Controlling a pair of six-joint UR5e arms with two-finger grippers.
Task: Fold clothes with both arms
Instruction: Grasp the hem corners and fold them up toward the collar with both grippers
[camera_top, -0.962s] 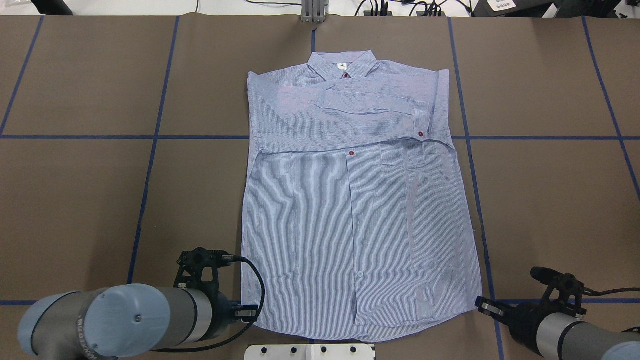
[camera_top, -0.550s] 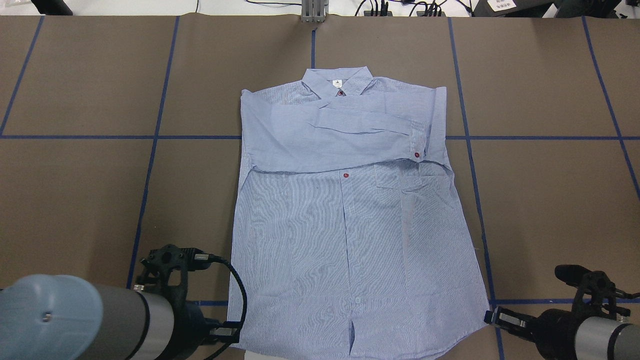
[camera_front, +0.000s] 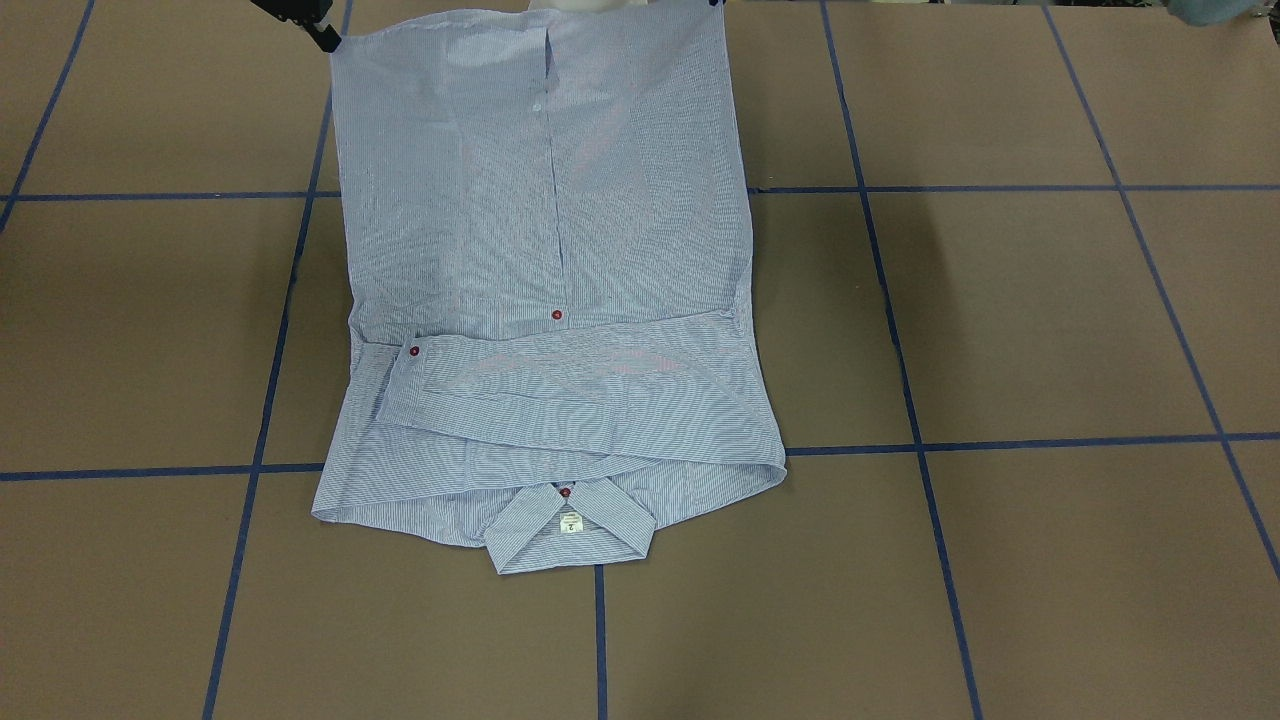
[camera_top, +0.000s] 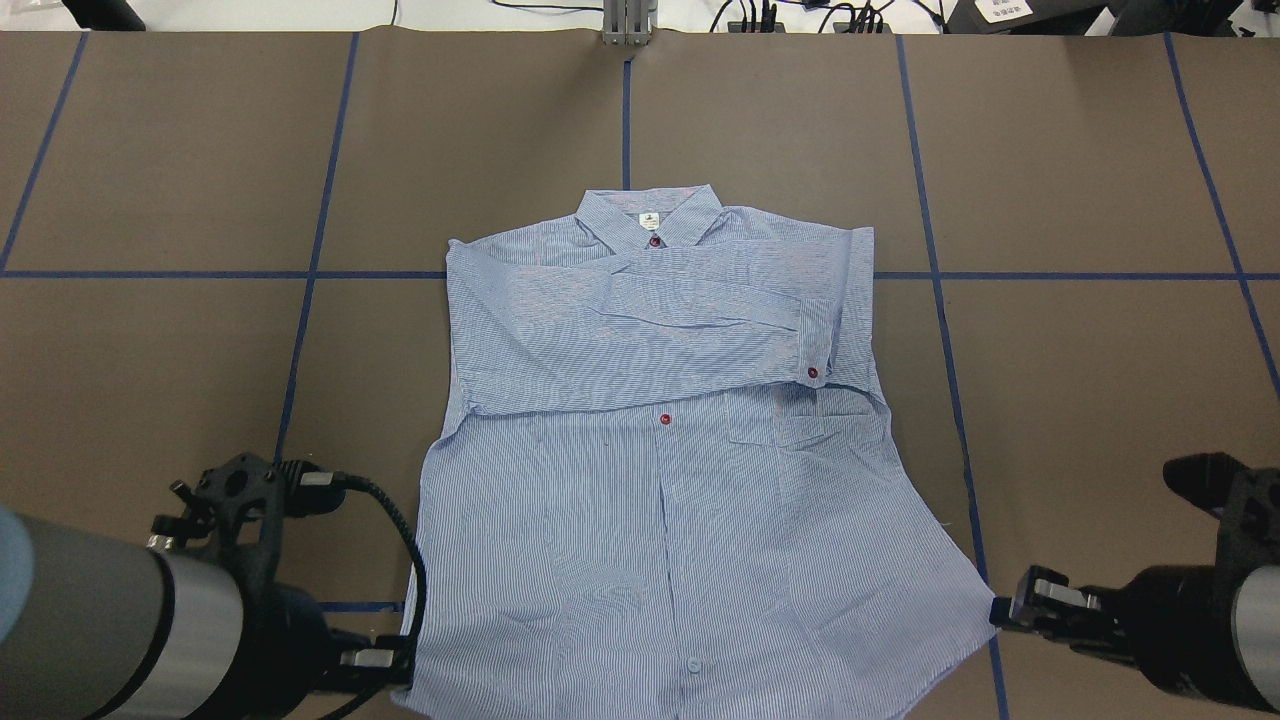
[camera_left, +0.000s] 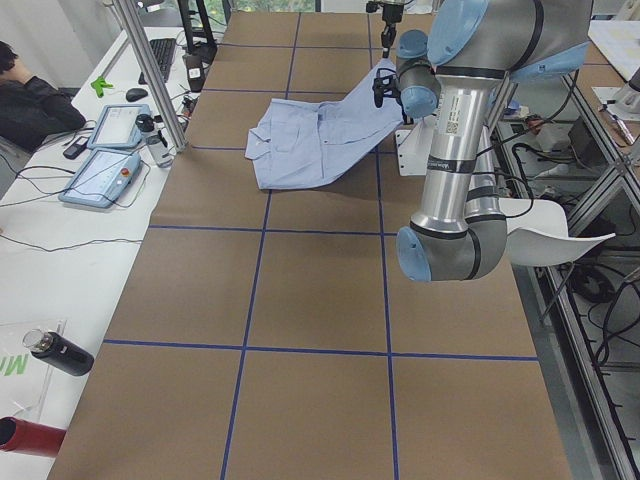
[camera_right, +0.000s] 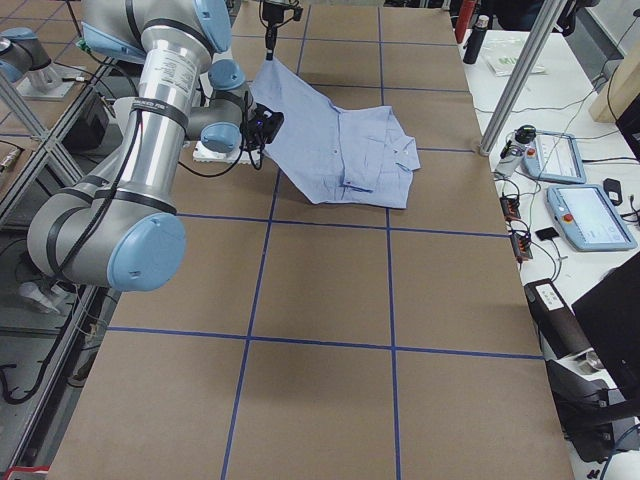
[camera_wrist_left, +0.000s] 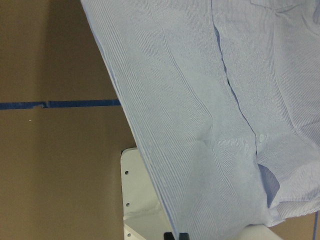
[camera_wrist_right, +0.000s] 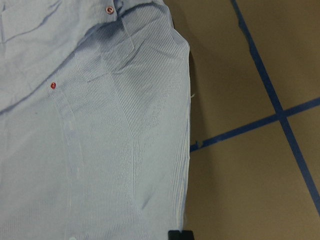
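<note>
1 shirt (camera_top: 660, 480) hung partly raised w/ 3 red buttons (camera_top: 665, 418). L gripper (camera_top: 385, 660) & R gripper (camera_top: 1005, 608) each pinched 1 bottom corner tight.

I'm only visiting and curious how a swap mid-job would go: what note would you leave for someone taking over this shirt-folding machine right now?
Left gripper: shut on the near left hem corner of the light blue and white fine-striped long-sleeved shirt.
Right gripper: shut on the near right hem corner.
Shirt: front up on the brown table, collar away from the robot. The hem end is held raised; the collar end lies flat.
Done: sleeves folded in across the chest.
Left: probably carry the hem over toward the collar, then release.
</note>
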